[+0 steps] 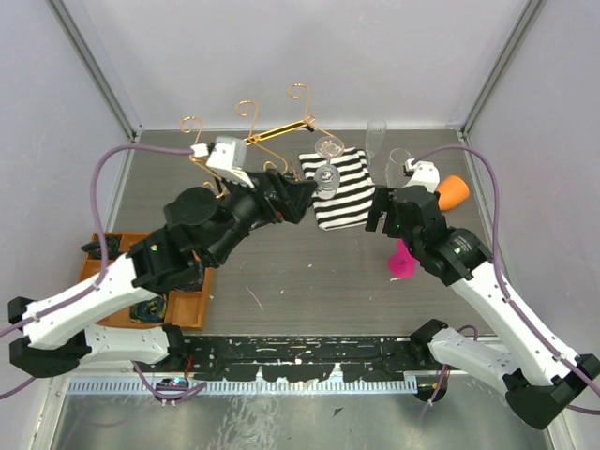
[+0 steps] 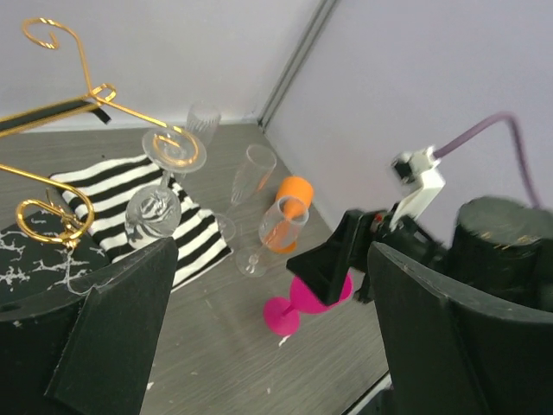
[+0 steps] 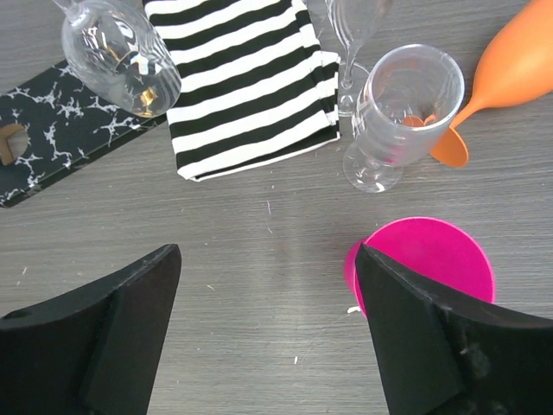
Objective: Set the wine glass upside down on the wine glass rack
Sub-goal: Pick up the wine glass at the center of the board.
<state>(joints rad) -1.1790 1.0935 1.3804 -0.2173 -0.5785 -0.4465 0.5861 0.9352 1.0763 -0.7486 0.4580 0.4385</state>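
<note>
**Desk:** Where is the wine glass (image 2: 154, 214) in this shot?

**Photographer:** It hangs upside down on the wine glass rack (image 1: 278, 131). Its foot is caught on the gold wire and its bowl points down over a striped cloth, beside the marbled black base. Nothing grips it.

**Desk:** And the two pincers?

**Photographer:** The left gripper (image 2: 272, 251) has its fingers spread wide and holds nothing, and it is aimed at the hanging glass from close by. The right gripper (image 3: 268, 255) also stands apart and empty over a pink glass, just short of the cloth.

**Desk:** What else sits on the table?

**Photographer:** Toward the right back corner stand a clear goblet (image 3: 402, 108) and a tall flute (image 2: 251, 177), with an orange glass (image 3: 510, 69) lying on its side beside them. The pink glass (image 3: 428, 264) is directly below the right arm's fingers. An orange tray (image 1: 187, 305) lies under the left arm.
</note>
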